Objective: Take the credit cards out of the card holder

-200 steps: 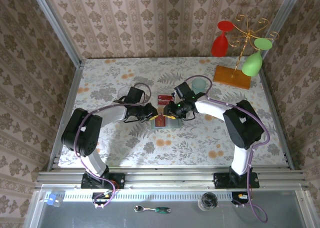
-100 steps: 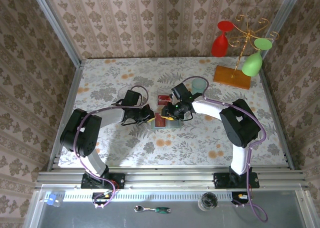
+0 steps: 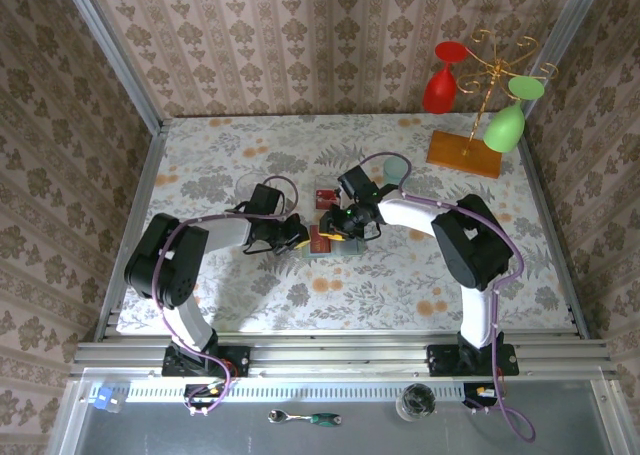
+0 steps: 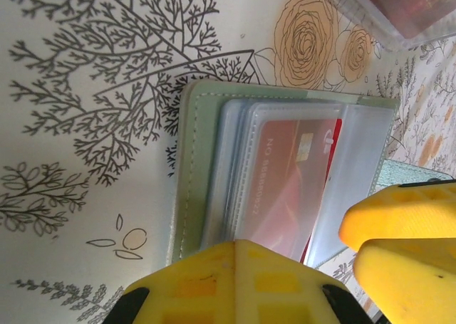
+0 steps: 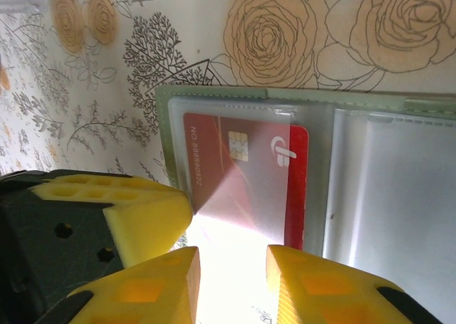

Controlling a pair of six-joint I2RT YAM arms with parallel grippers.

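One card holder (image 5: 214, 95) shows one red card (image 5: 242, 174).

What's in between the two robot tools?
The open green card holder, with a red card inside, lies between the left tool and right tool in the top view.

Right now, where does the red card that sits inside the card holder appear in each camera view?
Top external: red card, a small patch near the picture's middle.
Left wrist: red card, centre, under a clear sleeve.
Right wrist: red card, centre-left, chip visible.
Shared landmark: the pale green card holder framing it.
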